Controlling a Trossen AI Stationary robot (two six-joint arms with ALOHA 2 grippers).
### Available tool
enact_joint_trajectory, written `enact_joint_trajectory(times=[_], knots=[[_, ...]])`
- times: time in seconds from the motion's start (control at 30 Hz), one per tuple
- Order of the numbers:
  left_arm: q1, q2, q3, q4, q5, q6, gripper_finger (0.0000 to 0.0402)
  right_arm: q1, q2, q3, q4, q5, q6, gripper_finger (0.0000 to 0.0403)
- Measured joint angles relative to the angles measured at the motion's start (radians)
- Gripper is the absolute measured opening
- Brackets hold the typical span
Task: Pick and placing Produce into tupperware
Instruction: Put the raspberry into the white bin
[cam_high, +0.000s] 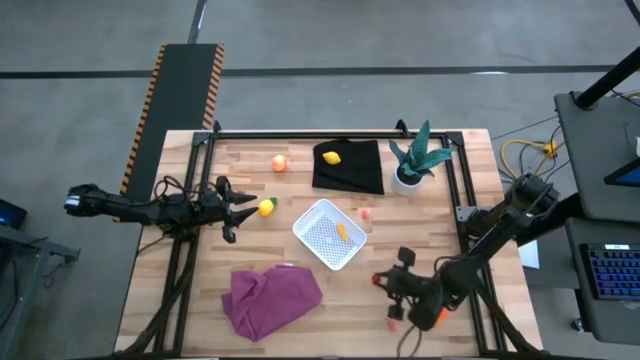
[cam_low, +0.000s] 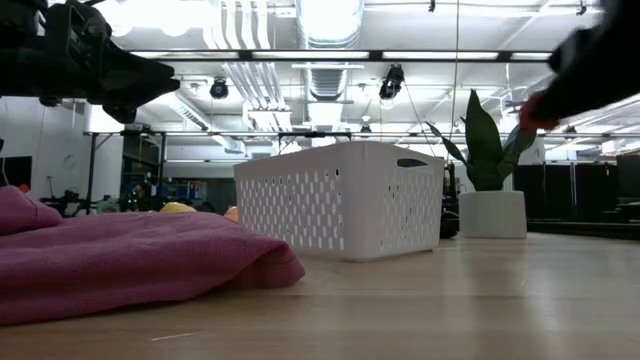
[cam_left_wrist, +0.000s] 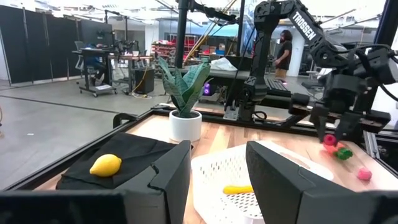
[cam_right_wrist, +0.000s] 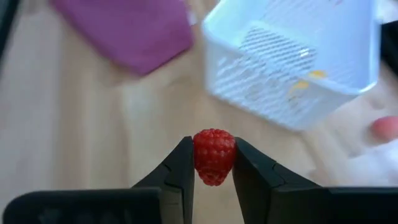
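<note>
High view counts the produce on the wooden counter (cam_high: 200, 300): one (cam_high: 331, 157) lemon on the black cloth (cam_high: 350, 167) at twelve o'clock and one (cam_high: 266, 207) yellow fruit with a green top just off the left pincer (cam_high: 243, 203) at nine o'clock; one peach-orange ball (cam_high: 279, 163) at eleven o'clock; one pink piece (cam_high: 366, 212) beside the white tupperware (cam_high: 330, 234) at centre, which holds one yellow-orange piece (cam_high: 342, 232); another pink piece (cam_high: 394, 318) lies at five o'clock by the right pincer (cam_high: 380, 279). One purple cloth (cam_high: 270, 297) lies at seven o'clock, one potted plant (cam_high: 415, 160) at one o'clock. Low view shows the tupperware's perforated wall (cam_low: 340, 205), the cloth in front, the plant behind, and a hall with ceiling ducts and lamps. Left wrist view shows the left pincer's fingers (cam_left_wrist: 168, 180) apart, holding nothing, and a person standing in the workshop beyond. Right wrist view shows the right pincer (cam_right_wrist: 213, 165) closed on one red raspberry (cam_right_wrist: 214, 155) above bare wood, the tupperware nearby.
</note>
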Motion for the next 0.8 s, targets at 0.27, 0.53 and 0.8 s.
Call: enact_joint_trajectory(times=[0.27,0.53,0.8], knots=[[0.0,-0.018,0.0,0.005,0.0,0.001,0.0142,-0.159,0.0,0.015,0.129,0.036,-0.27,0.0076],[0.0,-0.033,0.002,0.008,0.0,0.001,0.0142,-0.317,0.0,0.015,0.14,-0.049,-0.36,0.0076],[0.0,-0.033,0.002,0.008,0.0,0.001,0.0142,-0.382,0.0,0.015,0.125,-0.097,-0.415,0.0077]])
